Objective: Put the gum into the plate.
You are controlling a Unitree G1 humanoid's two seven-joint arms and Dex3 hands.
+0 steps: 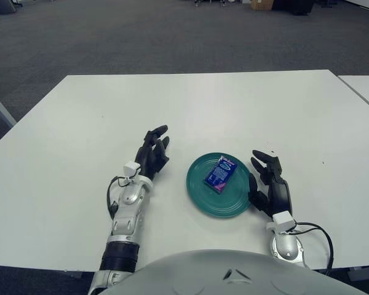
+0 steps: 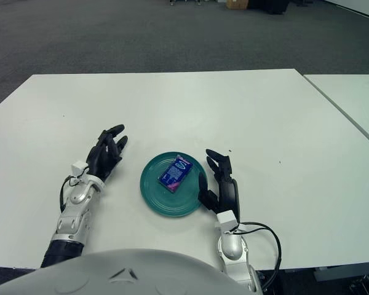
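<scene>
A blue pack of gum [image 1: 219, 174] lies inside the green plate [image 1: 203, 200], towards its upper middle. My left hand [image 1: 152, 152] is to the left of the plate, a short gap away, fingers spread and holding nothing. My right hand [image 1: 269, 178] is just right of the plate's rim, fingers relaxed and open, holding nothing.
The white table [image 1: 190, 110] stretches wide behind and to both sides of the plate. A second white table [image 2: 357, 98] stands to the right across a narrow gap. A cable [image 1: 317, 236] loops by my right wrist near the front edge.
</scene>
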